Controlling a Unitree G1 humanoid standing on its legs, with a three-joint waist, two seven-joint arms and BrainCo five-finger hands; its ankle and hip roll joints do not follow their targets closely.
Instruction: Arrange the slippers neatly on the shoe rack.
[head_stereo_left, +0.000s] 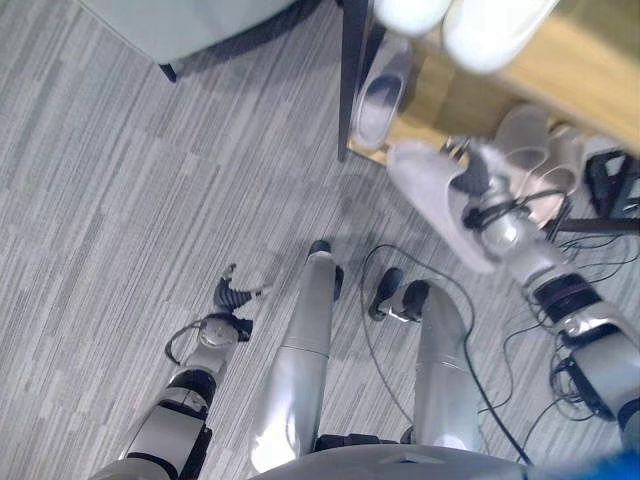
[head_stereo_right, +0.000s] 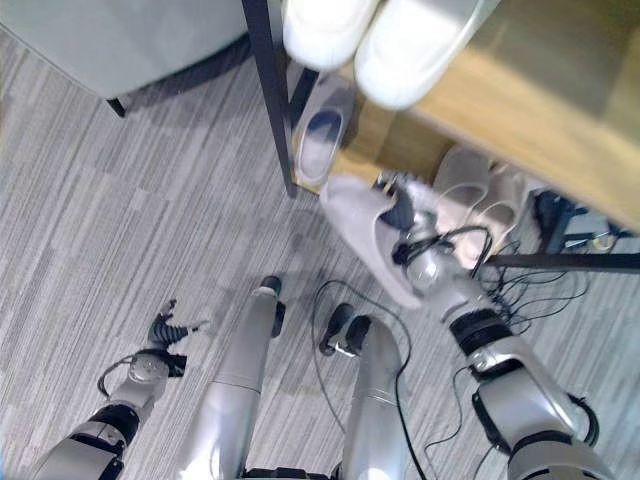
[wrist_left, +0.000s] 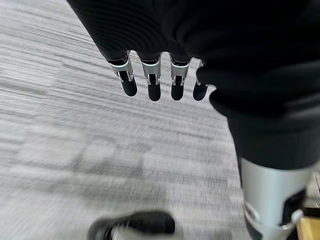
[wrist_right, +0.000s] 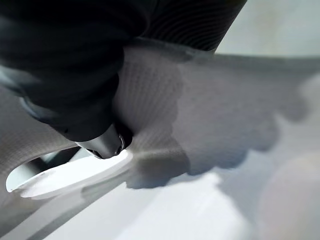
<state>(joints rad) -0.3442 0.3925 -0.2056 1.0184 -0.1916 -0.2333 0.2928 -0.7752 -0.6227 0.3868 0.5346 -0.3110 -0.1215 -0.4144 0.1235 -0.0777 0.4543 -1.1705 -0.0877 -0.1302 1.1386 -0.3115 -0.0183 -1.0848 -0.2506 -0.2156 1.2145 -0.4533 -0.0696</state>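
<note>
The right hand (head_stereo_left: 478, 195) is clamped on a pale grey slipper (head_stereo_left: 428, 190), its thumb tucked into the opening while the fingers press the upper from outside; the right wrist view shows that thumb (wrist_right: 102, 142) against the knit fabric. The slipper hangs in the air just in front of the shoe rack (head_stereo_left: 560, 75), toe pointing toward the lower shelf, not yet set down.

Going from the biggest thing down: the shoe rack has a dark metal frame and wooden shelves. On its upper shelf sits a pair of white shoes (head_stereo_right: 375, 40). On the lower shelf, at the left end beside the upright post, one grey slipper (head_stereo_left: 380, 100) already lies flat, and further right a pinkish pair (head_stereo_left: 540, 150) rests side by side. The gap between them looks like the natural spot for the held slipper.

So the task seems to be near its end: most footwear is on the rack, this slipper is on its way, and no loose slipper shows on the grey carpet (head_stereo_left: 150, 200).

The left hand (head_stereo_left: 235, 295) hangs low over the carpet, fingers (wrist_left: 154, 85) loosely extended and holding nothing.
</note>
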